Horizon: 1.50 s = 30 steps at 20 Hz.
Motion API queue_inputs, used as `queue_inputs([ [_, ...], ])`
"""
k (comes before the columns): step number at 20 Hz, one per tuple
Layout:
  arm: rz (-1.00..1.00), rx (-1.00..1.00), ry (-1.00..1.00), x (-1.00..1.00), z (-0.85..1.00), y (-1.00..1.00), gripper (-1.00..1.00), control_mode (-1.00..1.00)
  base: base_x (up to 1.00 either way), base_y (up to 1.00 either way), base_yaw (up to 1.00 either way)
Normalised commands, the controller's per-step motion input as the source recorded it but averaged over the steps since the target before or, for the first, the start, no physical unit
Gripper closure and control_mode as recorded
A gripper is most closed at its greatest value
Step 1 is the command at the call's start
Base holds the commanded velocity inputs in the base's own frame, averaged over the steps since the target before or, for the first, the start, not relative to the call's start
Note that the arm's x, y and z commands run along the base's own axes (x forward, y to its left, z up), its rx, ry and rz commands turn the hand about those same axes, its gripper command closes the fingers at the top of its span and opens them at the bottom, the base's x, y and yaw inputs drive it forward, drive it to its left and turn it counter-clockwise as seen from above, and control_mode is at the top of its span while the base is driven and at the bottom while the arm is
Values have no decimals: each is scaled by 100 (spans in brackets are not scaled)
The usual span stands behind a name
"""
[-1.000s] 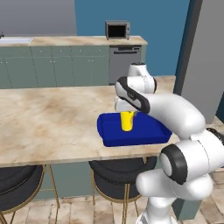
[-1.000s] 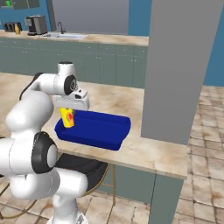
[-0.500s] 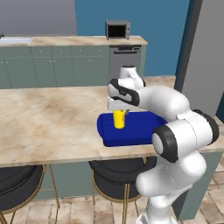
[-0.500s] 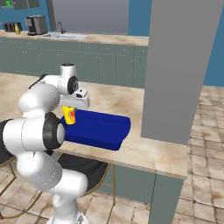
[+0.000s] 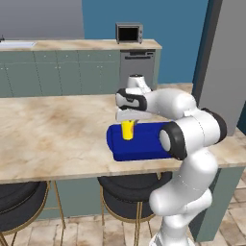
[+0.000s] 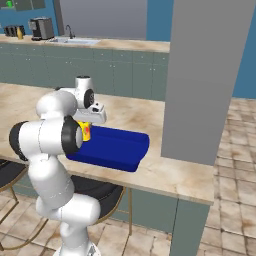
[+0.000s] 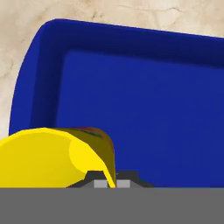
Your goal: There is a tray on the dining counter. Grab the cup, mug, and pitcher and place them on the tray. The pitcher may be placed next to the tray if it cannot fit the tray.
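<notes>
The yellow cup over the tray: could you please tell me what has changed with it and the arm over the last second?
The arm has swung the gripper, shut on the cup, across the tray toward its left end as the left base view shows it, with elbow and forearm rising. The jaws have kept their hold on the cup. The tray and the dining counter have stayed put.
</notes>
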Motion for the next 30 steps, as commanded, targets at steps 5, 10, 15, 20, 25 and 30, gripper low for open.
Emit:
queue_inputs([
  [5, 1, 0, 0, 47, -35, 7, 100, -100, 0, 0, 0],
  [10, 0, 0, 0, 42, -28, 7, 100, -100, 0, 0, 0],
  [15, 0, 0, 0, 36, -25, 4, 100, -100, 0, 0, 0],
  [20, 1, 0, 0, 19, -28, 0, 100, -100, 0, 0, 0],
  [25, 2, 0, 0, 5, -26, 0, 100, -100, 0, 0, 0],
  [30, 2, 0, 0, 2, -9, 0, -100, -100, 0, 0, 0],
])
